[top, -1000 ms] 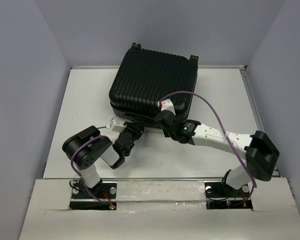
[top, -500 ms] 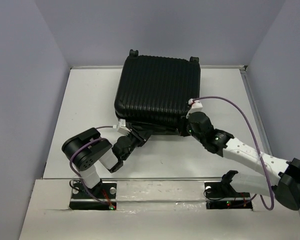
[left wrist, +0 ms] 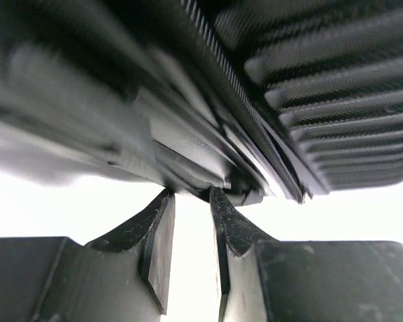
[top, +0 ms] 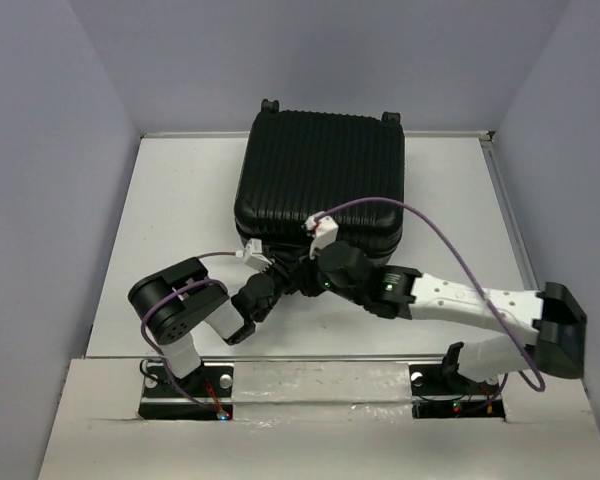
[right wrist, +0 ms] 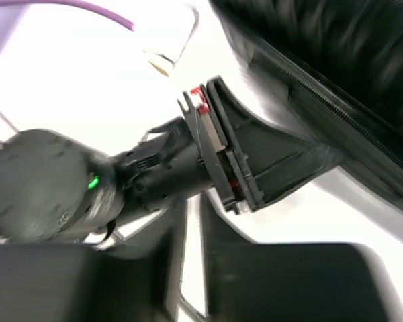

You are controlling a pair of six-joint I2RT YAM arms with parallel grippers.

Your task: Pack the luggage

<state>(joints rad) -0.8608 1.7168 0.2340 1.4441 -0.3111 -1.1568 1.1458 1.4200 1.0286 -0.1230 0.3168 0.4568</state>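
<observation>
The luggage [top: 320, 170] is a black ribbed suitcase lying shut at the middle back of the table, wheels at its far edge. My left gripper [top: 280, 272] reaches its near edge. In the left wrist view its fingers [left wrist: 191, 194] stand a narrow gap apart, tips against the luggage's lower rim [left wrist: 242, 194], with bare table showing between them. My right gripper [top: 308, 278] sits just right of the left one at the same edge. Its fingers [right wrist: 193, 215] are almost together with nothing between them. They face the left arm's gripper body [right wrist: 215, 154], beside the luggage [right wrist: 336, 67].
The white table [top: 180, 200] is walled by grey-violet panels on three sides, with a raised rim [top: 497, 190] on the right. Purple cables [top: 420, 215] loop over both arms. The right arm's elbow [top: 560, 325] hangs at the near right corner.
The luggage has shifted right. My right arm swung right, then back to the near edge. My left gripper slid right along that edge.
</observation>
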